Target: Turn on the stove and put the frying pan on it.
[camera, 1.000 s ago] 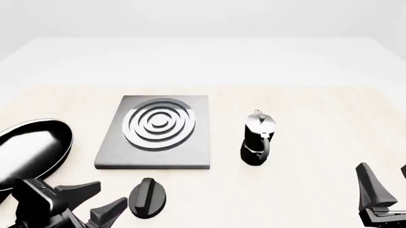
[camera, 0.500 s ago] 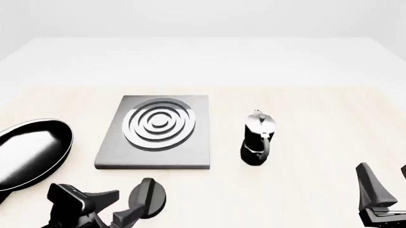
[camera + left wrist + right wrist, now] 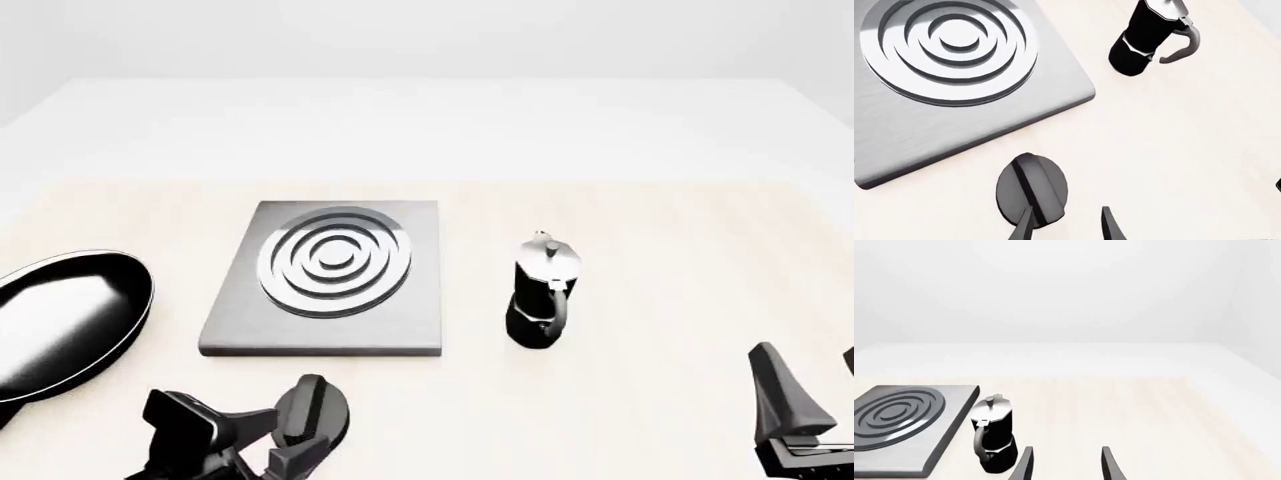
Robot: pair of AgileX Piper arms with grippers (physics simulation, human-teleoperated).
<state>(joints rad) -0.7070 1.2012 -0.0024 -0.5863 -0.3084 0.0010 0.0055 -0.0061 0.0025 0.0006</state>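
The left gripper point(image 3: 274, 440), fingers spread, is hovering at the near-left end of the black oval knob point(image 3: 311, 415), whose ridge is running near-to-far, just in front of the stove point(image 3: 327, 280), the frying pan point(image 3: 60, 322) sitting far left.

Colour-wise it's nearly all greyscale. The stove point(image 3: 324, 283) is a brushed grey slab with shiny silver concentric rings on top, and dark grooves between the rings make a bullseye pattern. Its separate knob point(image 3: 315, 412) is glossy black with a soft grey sheen along the ridge. The frying pan point(image 3: 60, 322) is glossy black inside with a big whitish reflection and a thin light rim. The moka pot point(image 3: 541, 292) has a black base and grey handle under a silver top. The counter point(image 3: 641, 230) is pale cream with faint woodgrain streaks, fading to white further back. Both the left gripper point(image 3: 274, 445) and the right gripper point(image 3: 807, 405) are matte black.
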